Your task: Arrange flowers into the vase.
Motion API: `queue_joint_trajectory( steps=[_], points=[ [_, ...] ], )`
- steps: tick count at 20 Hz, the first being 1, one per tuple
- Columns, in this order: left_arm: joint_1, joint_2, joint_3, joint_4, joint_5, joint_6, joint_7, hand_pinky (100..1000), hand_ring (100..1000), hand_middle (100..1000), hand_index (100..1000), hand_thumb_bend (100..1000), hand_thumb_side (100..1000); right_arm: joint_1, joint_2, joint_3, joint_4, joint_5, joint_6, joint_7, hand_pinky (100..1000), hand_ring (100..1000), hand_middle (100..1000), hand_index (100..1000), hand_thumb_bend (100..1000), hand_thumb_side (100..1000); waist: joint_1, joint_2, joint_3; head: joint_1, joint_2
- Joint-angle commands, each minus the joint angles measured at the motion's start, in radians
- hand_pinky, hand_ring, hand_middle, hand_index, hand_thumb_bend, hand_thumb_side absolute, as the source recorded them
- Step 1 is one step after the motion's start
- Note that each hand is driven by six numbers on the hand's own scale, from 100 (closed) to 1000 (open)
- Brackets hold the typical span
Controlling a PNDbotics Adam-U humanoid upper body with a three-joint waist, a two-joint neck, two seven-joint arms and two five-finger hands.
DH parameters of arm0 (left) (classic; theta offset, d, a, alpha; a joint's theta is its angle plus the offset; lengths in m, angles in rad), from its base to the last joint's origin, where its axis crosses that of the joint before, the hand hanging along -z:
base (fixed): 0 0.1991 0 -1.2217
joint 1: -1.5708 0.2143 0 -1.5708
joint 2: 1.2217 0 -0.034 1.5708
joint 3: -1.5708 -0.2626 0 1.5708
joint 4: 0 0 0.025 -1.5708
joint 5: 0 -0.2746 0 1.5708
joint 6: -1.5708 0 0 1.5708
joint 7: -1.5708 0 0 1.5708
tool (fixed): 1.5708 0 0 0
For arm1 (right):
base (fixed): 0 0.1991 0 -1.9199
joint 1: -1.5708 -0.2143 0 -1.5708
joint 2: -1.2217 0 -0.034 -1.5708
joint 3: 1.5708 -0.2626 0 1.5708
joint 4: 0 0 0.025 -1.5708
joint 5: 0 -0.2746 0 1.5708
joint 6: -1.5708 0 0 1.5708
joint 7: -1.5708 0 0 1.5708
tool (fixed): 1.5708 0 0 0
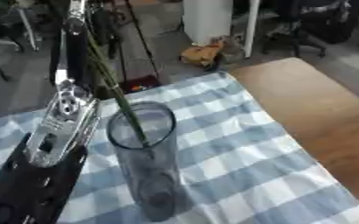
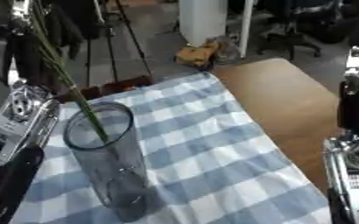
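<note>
Left arm (image 1: 52, 131) rises beside the vase (image 1: 146, 157), its hand near the stems (grip: cannot tell). Stem (image 1: 125, 107) enters the rim; insertion underway, lowering and release come next.

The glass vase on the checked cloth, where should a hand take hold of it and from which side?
Grip the glass vase around its tapering wall about mid-height, probably from the robot's right. It stands upright, and the green stems lean out over its left rim, where the left arm already crowds it. The right side shows blue checked cloth, with the right arm beyond it.
</note>
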Motion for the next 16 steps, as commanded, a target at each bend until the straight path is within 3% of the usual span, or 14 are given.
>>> queue_joint_trajectory(
  steps=[1, 16],
  points=[
    [-0.016, 0.024, 0.013, -0.009, -0.019, 0.011, 0.005, 100, 332, 297, 171, 230, 908, -0.010, -0.013, -0.007, -0.016, 0.008, 0.002, -0.004, 824, 826, 530, 813, 100, 743, -0.007, -0.020, 0.001, -0.002, -0.012],
    [-0.020, 0.071, 0.000, -0.002, -0.150, 0.048, -0.072, 100, 366, 329, 195, 197, 928, -0.003, -0.014, -0.010, -0.016, 0.013, 0.014, -0.010, 824, 829, 529, 812, 100, 750, -0.001, -0.027, 0.006, -0.010, -0.008]
  ],
)
